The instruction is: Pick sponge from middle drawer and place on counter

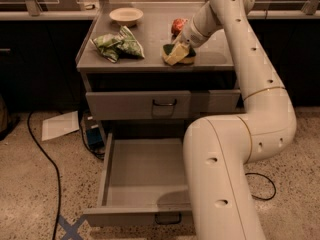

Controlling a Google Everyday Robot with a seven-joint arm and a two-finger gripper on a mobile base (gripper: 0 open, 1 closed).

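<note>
My gripper point(176, 54) is low over the front right part of the counter point(150, 31), shut on the sponge point(189, 59). The sponge's dark green face and yellow foam show around the cream fingers, and it sits at or just above the counter top. The middle drawer point(145, 171) is pulled out below, and its grey floor is bare where visible. My arm's large lower link hides the drawer's right side.
On the counter are light-green snack bags point(118, 45), a shallow white bowl point(126, 15) at the back and a red object point(178, 25) behind the gripper. The top drawer point(155, 104) is closed. A paper point(60, 125), black cables and a blue item point(93, 134) lie on the floor.
</note>
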